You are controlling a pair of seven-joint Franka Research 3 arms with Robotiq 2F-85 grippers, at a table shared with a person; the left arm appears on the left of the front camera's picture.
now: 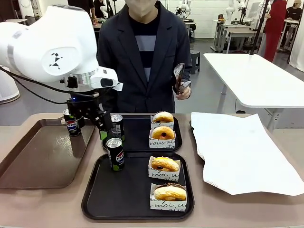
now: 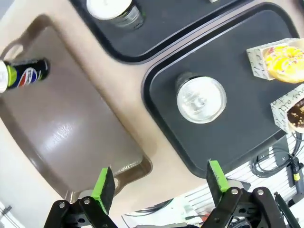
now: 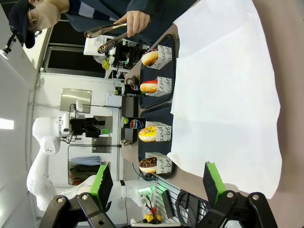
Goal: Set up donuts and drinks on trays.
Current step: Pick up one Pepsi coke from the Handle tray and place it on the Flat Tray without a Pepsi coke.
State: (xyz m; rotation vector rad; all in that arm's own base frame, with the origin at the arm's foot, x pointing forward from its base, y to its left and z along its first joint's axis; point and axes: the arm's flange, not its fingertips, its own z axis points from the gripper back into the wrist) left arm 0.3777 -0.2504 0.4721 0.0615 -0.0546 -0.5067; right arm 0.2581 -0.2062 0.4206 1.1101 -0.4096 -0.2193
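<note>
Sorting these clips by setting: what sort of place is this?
Likely a robotics lab: more robot arms stand at benches behind the person, white work tables line the room, and the donuts sit staged on black trays.

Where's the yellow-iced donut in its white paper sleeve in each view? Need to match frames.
Front view: yellow-iced donut in its white sleeve, far right part of the near black square tray.
Left wrist view: right edge, upper part, on the same tray.
Right wrist view: centre-left, beside the white paper sheet.
Shared landmark: the slim dark soda can standing on that tray.
</note>
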